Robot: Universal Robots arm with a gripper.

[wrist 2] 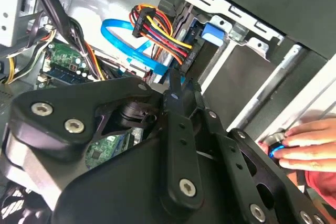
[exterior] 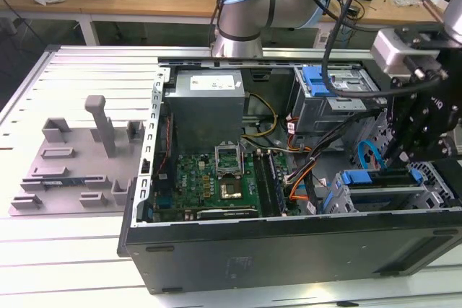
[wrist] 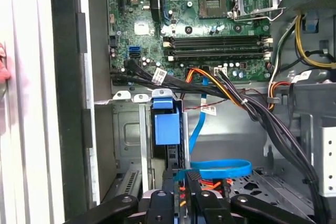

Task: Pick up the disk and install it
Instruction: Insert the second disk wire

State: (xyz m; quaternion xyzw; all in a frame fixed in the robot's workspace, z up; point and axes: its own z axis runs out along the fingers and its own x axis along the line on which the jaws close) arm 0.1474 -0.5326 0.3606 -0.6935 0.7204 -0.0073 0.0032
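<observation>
While it stands on edge in the grey metal drive cage (exterior: 375,196) at the front corner of the open black computer case (exterior: 289,250), the silver hard drive with its blue plastic frame (exterior: 375,177) sits slotted between the cage walls; in the first wrist view the disk (wrist: 167,129) shows its blue end tab between two metal rails. The black claw (exterior: 404,151) hovers just above the drive, its fingers (wrist: 178,192) drawn close together around the disk's upper edge, though whether they actually grip it I cannot tell. A flat blue data cable (wrist: 215,169) loops beside the fingers, next to a bundle of orange, yellow and black wires (wrist 2: 163,30). Beyond lies the green motherboard (exterior: 209,182). In the second wrist view, a person's hand (wrist 2: 307,142) rests at the case's edge. The case sits on a ribbed metal counter (exterior: 72,70).
</observation>
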